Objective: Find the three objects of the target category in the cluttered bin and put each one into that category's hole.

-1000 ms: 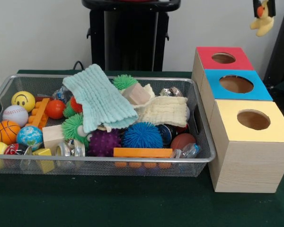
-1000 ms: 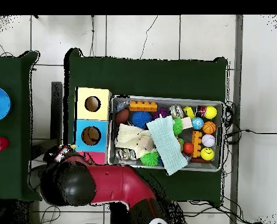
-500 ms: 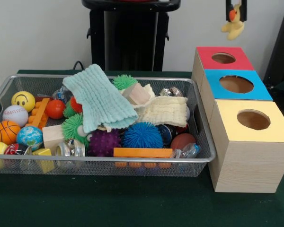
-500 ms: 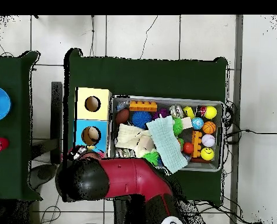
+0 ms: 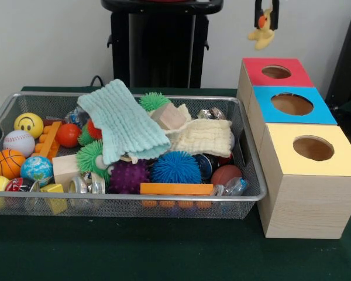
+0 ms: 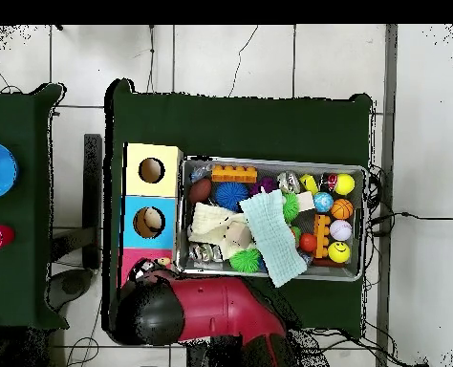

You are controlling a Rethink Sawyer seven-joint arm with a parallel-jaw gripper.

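My gripper (image 5: 267,16) hangs at the top of the front view, shut on the pale yellow duck (image 5: 261,35), which has an orange beak. It holds the duck in the air above and slightly left of the round hole (image 5: 276,71) in the red top of the wooden box. In the overhead view my red arm (image 6: 211,311) covers most of the red-topped box (image 6: 137,260). The wire-mesh bin (image 5: 134,198) lies left of the boxes, full of clutter; it also shows in the overhead view (image 6: 269,161). The tiger-striped toy is hidden.
The blue-topped box (image 5: 292,105) and the yellow-topped box (image 5: 310,149) stand in a row in front of the red one. A teal cloth (image 5: 123,123), a cream cloth (image 5: 202,137), spiky balls, sports balls and an orange brick (image 5: 175,188) fill the bin.
My gripper has carried the duck leftward in the front view, from the right edge to above the red-topped box. In the overhead view the arm has swung over the red box.
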